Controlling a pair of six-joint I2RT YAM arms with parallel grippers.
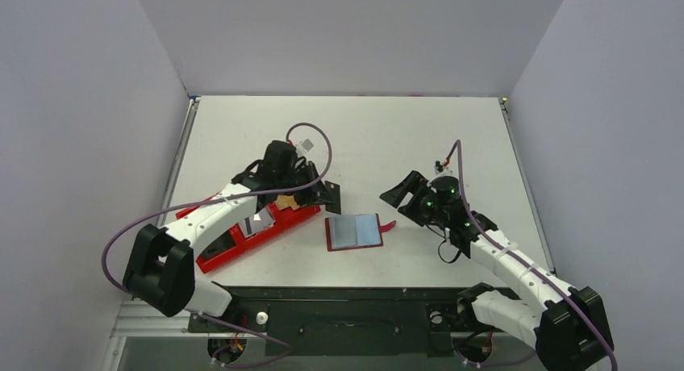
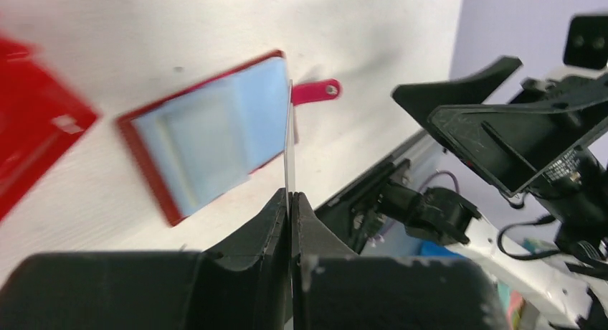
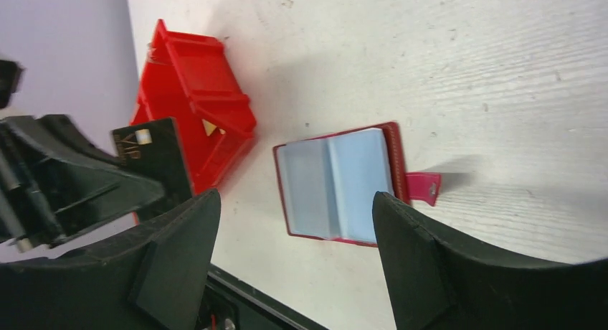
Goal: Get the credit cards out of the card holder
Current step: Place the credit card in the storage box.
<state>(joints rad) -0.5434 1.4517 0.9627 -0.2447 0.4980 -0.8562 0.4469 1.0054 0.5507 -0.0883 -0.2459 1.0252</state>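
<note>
**Left end effector grips a card above the open card holder**

The card holder [image 1: 353,231] lies open and flat on the table [image 1: 387,137], midway between the left and right edges and nearer the near edge. Its pale blue sleeves face up, and its strap tab [image 1: 389,224] points toward the right edge.

The left end effector [image 1: 327,195] hangs just left of the holder, its fingers closed tight on a dark card [image 3: 154,158] with gold lettering. The left wrist view shows this card edge-on.

The right end effector [image 1: 403,198] hovers just right of the holder, spread wide and holding nothing.

A red tray [image 1: 258,230] sits toward the near left corner. A silver card [image 1: 260,220] and a tan card [image 1: 286,202] lie in it.
</note>
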